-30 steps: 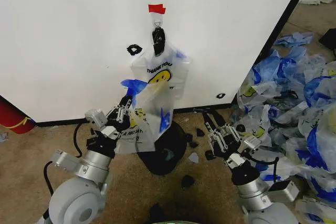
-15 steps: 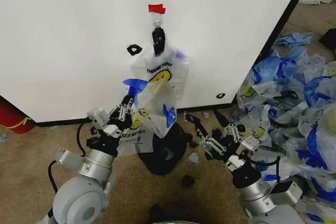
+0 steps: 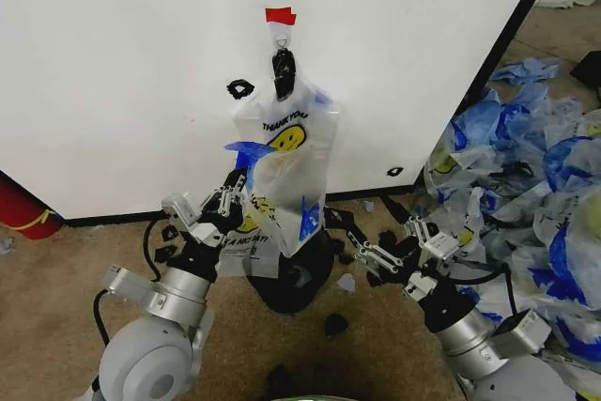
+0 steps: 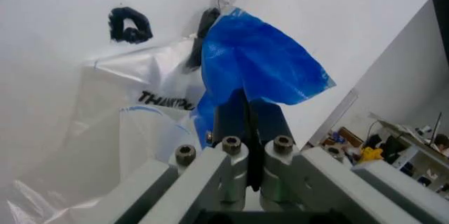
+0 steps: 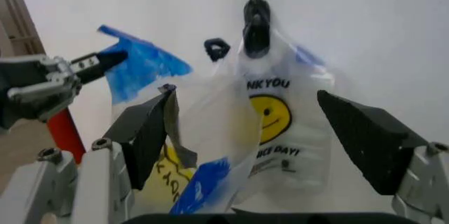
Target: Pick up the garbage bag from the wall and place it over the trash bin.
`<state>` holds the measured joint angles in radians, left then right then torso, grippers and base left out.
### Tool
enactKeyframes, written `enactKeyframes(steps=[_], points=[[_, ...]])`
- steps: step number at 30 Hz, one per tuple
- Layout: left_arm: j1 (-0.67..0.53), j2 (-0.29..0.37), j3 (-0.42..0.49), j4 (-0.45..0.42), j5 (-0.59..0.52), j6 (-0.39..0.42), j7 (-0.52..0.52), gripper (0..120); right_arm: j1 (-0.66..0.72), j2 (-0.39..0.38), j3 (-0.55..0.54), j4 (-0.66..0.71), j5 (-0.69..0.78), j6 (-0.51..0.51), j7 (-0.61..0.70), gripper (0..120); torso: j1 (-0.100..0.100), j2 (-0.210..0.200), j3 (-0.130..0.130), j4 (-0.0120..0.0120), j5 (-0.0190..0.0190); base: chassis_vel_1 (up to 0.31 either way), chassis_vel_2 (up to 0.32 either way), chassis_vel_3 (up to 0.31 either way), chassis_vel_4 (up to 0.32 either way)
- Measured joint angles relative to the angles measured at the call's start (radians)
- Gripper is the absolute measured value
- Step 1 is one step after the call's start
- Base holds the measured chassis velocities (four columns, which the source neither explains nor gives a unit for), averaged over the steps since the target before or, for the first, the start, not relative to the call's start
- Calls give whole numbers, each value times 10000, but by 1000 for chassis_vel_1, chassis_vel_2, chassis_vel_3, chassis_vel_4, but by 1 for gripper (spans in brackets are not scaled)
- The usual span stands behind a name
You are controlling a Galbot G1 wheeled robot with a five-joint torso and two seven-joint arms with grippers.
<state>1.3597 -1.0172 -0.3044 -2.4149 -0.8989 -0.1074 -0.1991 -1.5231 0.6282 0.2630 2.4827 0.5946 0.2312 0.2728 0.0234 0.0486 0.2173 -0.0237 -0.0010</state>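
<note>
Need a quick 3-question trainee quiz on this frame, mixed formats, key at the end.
1. True or false: the left gripper is shut on a blue handle of the garbage bag.
2. The right gripper is: A) shut on the bag B) open beside the bag's lower edge C) inside the trash bin.
3. Fill in: a second smiley bag hangs from the ____ on the wall.

Key: 1 true; 2 B; 3 hook.
</note>
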Motion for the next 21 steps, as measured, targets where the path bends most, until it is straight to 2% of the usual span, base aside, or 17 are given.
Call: enactKeyframes(steps=[5, 7, 10, 11, 12, 14, 17, 21], points=[[152, -124, -284, 28, 67, -39, 14, 0, 29, -25, 177, 150, -108, -46, 763, 73, 0, 0, 0, 1, -1, 0, 0, 0, 0], [242, -201, -457, 29, 81, -46, 16, 0, 52, 95, 165, 195, -206, -633, 2014, 73, 0, 0, 0, 3, -1, 0, 0, 0, 0], [265, -235, -504, 62, 113, -53, 25, 0, 174, 586, 175, 192, 300, -2187, 4922, 73, 0, 0, 0, -2, 0, 0, 0, 0, 0], [266, -235, -486, 81, 124, -57, 29, 0, 259, 782, 192, 162, 664, -2552, 5784, 77, 0, 0, 0, -1, 2, 0, 0, 0, 0], [266, -235, -486, 81, 124, -57, 29, 0, 259, 782, 192, 162, 664, -2552, 5784, 77, 0, 0, 0, -1, 2, 0, 0, 0, 0], [269, -230, -432, 122, 151, -62, 33, 0, 329, 1026, 255, 168, 1405, -3114, 6777, 85, 0, 0, 0, 0, 5, 0, 0, 0, 0], [250, -205, -374, 170, 184, -73, 35, 0, 330, 1120, 245, 191, 2182, -3926, 7285, 97, 0, 0, 0, 1, 0, 0, 0, 0, 0], [253, -196, -370, 170, 193, -80, 36, 0, 264, 886, 78, 192, 2103, -4312, 6705, 100, 0, 0, 0, 0, 0, 0, 0, 0, 0]])
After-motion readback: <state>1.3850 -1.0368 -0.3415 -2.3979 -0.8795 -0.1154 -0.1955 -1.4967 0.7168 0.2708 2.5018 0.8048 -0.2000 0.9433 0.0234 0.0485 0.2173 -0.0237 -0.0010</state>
